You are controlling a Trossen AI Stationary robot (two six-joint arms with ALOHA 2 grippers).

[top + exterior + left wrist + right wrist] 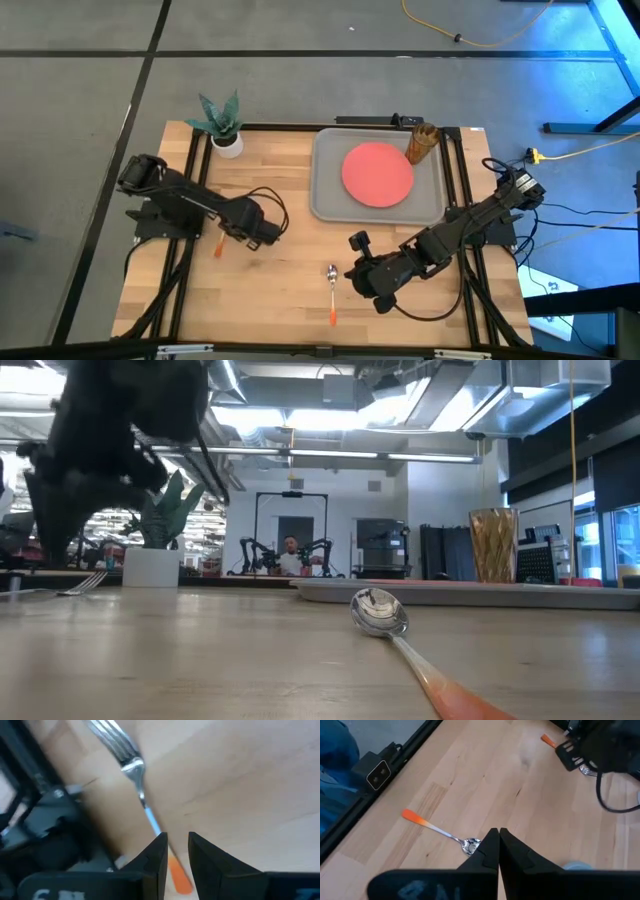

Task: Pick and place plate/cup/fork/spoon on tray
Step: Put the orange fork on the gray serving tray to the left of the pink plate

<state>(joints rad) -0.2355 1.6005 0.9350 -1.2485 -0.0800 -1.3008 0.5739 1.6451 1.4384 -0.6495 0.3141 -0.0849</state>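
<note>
The coral plate (377,173) lies flat on the grey tray (328,190). The amber cup (421,142) stands upright on the tray's far right corner. The fork (134,770) lies flat on the table at the left, its orange handle end (217,246) toward the near edge. My left gripper (177,851) hovers just over its handle, slightly open, one finger on each side, and I see no touch. The spoon (332,287) lies flat near the front, bowl toward the tray. My right gripper (495,836) is shut and empty just right of the spoon's bowl (470,845).
A white pot with a green plant (225,128) stands at the table's far left corner. Black frame rails (190,190) run along the table's sides. Bare wood lies between the two grippers and left of the tray.
</note>
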